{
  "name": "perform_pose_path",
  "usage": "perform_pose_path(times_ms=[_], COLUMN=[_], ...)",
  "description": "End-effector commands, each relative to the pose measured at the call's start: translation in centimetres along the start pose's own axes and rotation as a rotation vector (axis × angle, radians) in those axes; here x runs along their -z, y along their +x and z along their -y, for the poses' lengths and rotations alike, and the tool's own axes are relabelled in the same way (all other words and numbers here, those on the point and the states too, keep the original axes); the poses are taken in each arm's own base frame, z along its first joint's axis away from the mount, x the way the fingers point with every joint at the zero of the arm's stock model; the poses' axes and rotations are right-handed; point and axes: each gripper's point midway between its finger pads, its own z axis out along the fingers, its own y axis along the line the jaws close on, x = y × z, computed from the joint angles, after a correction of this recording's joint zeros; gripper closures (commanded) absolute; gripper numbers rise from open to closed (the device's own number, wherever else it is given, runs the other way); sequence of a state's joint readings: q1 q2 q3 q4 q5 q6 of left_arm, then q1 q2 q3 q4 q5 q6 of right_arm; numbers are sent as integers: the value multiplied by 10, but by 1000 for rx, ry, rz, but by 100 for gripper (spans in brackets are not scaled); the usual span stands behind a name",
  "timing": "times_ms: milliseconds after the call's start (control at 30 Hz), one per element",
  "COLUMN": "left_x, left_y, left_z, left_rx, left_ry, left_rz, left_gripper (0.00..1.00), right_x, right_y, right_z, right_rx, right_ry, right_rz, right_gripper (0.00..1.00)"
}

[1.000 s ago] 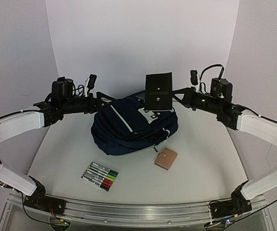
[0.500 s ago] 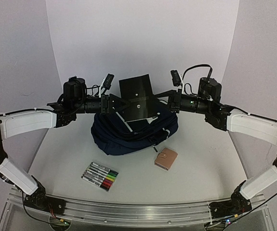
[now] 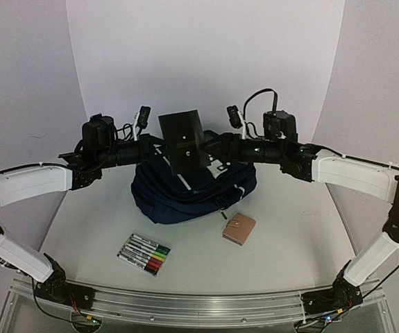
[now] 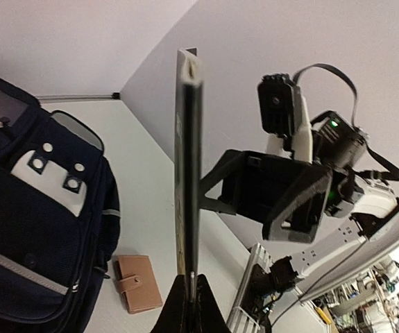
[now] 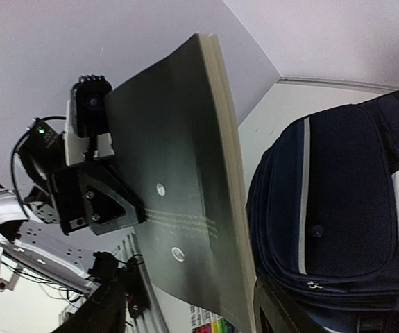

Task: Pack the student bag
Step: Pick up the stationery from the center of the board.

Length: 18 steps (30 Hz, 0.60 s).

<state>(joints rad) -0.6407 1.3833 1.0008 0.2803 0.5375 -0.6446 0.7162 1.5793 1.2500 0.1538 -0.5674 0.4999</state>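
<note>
1. Left of centre, near the front of the worktop [image 3: 289,236], there's a pack of markers [image 3: 143,254]. It's lying flat, well apart from the other stuff.
2. The left jaws are clamped tight on one edge of a thin black book [image 3: 184,139]. The book is up in the air and a bit tilted, with cream pages showing along its edge.
3. Below the book is the bag [image 3: 185,191]. It's navy and lies on the worktop toward the back middle, with the white patch facing up.
4. The right jaws are spread wide, one on each side of the book. The wrist view shows gaps, so they're not pinching it.
5. Off the bag's front right corner there's a tan wallet [image 3: 239,228]. It's snapped shut and sits near the bag.
</note>
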Motion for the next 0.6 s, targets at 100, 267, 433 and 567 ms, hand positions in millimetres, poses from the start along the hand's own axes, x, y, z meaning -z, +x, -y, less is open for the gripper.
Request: perform_pose_path(times_ms=[100,267,433,567], left_x=[79,131,154,155], left_y=[-41,-37,-30,-28], left_z=[-84,-134,-148,-146], left_rx=[96,191,257,261], left_ry=[-406,-620,-660,-657], left_rz=[183,231,269,268], left_gripper=[100,100,100,100], right_x=[-54,-106,-141,-152], right_y=[27,45,57,70], right_z=[52,53,74,105], right_rx=[355,559,658,701], right_ry=[492,643,758,878], right_rz=[-89,-132,-146,-177], right_gripper=[22,20,21,30])
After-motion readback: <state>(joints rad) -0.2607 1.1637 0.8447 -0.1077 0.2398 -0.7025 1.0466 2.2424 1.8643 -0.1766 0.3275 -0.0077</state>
